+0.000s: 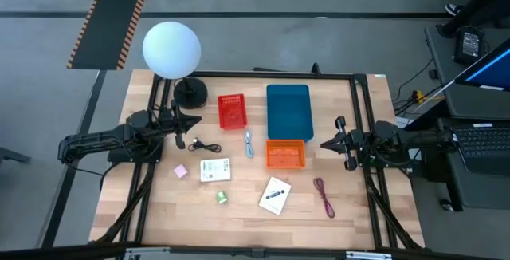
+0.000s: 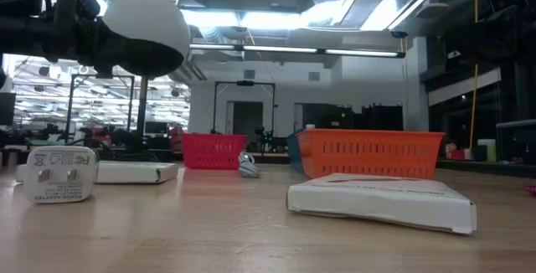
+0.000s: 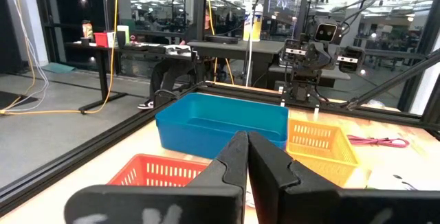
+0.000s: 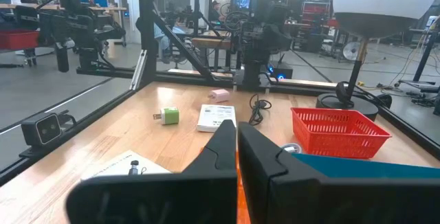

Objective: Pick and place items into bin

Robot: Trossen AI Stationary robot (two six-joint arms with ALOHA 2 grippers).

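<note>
Both grippers hover shut and touch nothing. My left gripper (image 1: 194,124) (image 3: 247,148) is at the table's left side, near the lamp's base. My right gripper (image 1: 325,143) (image 4: 237,138) is at the right side, beside the orange basket. Lying flat on the wood are a black cable (image 1: 209,146), a bundled blue-white cable (image 1: 249,143), a pink square (image 1: 181,171), a flat white box with green marks (image 1: 215,169), a green cube (image 1: 221,198), a flat white box with black marks (image 1: 275,195) and a maroon cable (image 1: 323,195).
A blue bin (image 1: 288,111), a red basket (image 1: 232,110) and an orange basket (image 1: 284,154) stand mid-table toward the far edge. A white globe lamp (image 1: 171,49) on a black base (image 1: 190,93) stands at the far left. A black frame rims the table.
</note>
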